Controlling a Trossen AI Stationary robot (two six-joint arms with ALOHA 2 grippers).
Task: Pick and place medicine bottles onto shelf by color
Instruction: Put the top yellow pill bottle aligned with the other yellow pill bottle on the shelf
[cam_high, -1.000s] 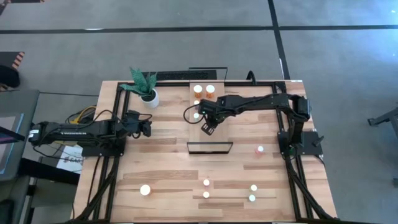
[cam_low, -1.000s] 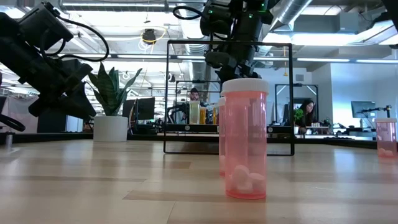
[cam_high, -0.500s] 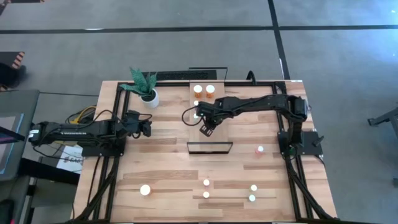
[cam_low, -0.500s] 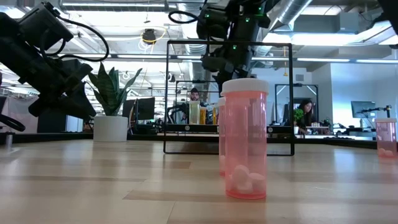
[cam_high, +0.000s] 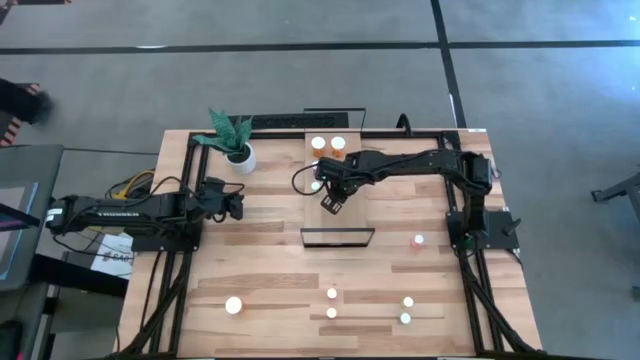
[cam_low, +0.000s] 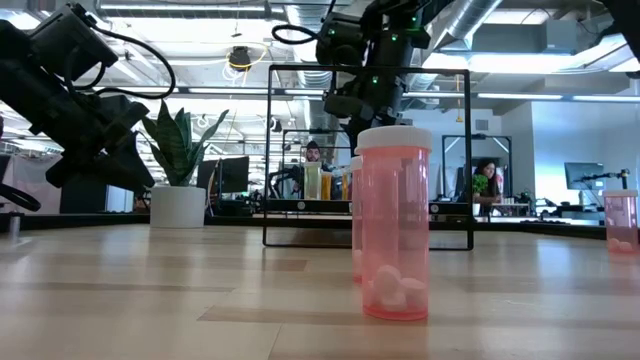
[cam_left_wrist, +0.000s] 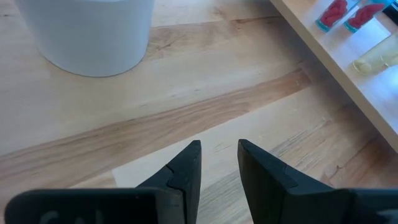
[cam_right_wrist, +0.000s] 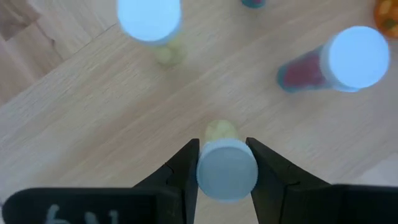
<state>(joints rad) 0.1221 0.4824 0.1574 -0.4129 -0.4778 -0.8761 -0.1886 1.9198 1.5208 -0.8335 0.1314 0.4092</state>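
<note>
The shelf (cam_high: 352, 210) is a light-wood board at the table's far middle, with its black frame (cam_high: 338, 237) at the near end. White-capped medicine bottles stand on it: orange ones (cam_high: 338, 146) at the far end, a pale yellow one (cam_right_wrist: 150, 22) and a red one (cam_right_wrist: 348, 62) nearer. My right gripper (cam_high: 329, 203) hangs over the shelf, pointing down, shut on a pale yellow bottle (cam_right_wrist: 227, 169). My left gripper (cam_high: 240, 207) waits partly open over the table's left part, holding nothing. Several more bottles (cam_high: 332, 294) stand near the front edge. My right gripper pinches the pale yellow bottle by its white cap (cam_right_wrist: 227, 180), one finger on each side. The fingers (cam_right_wrist: 186, 165) come from above, pointing steeply down. The bottle stays upright, its body (cam_right_wrist: 221, 129) below the fingers over the shelf board; whether its bottom touches the board I cannot tell.
A white pot with a green plant (cam_high: 238, 152) stands at the far left, close to my left gripper. A single bottle (cam_high: 418, 240) stands right of the shelf frame. A large pink bottle (cam_low: 393, 225) stands close to the low camera, and another (cam_low: 620, 220) is at the right.
</note>
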